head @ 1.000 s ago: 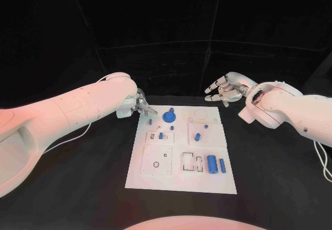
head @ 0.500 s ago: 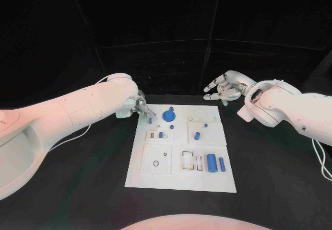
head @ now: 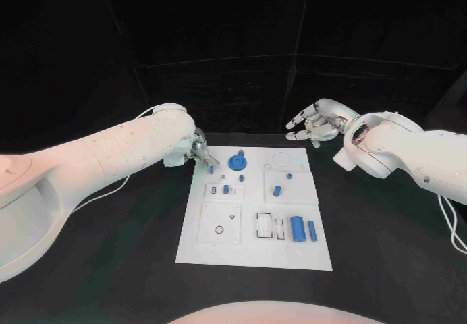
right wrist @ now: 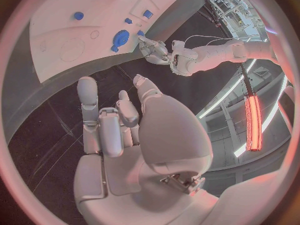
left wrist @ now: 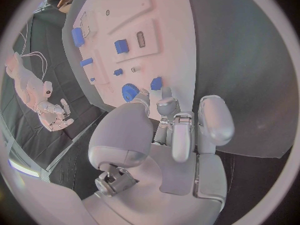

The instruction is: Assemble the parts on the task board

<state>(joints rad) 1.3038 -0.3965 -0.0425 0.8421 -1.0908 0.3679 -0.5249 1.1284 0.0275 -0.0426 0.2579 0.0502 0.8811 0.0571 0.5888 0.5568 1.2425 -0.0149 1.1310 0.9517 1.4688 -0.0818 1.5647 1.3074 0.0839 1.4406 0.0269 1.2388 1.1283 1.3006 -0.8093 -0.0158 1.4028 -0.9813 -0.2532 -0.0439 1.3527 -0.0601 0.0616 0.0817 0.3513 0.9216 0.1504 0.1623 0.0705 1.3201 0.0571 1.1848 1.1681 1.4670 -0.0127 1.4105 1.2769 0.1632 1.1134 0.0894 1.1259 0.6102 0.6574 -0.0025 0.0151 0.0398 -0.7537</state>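
The black counter (head: 117,270) carries the white task board (head: 255,251), a long plate whose long axis runs away from the robot, its far end lying between the two hands. The left hand (head: 198,150) is at the board's far corner on the robot's left, its fingers (left wrist: 167,96) bunched together with their tips just beside a small blue peg (left wrist: 156,83); whether they touch or pinch it cannot be told, since the fingers hide the contact. The right hand (head: 313,126) hangs off the board's opposite far corner, well apart from it, fingers spread and holding nothing. On the board, a round blue gear (head: 237,162) sits near the far end beside the left hand; two blue cylinders (head: 304,230) lie side by side near the near end, long axes along the board's length. Several tiny blue pieces (head: 277,191) at mid-board are too small to make out.
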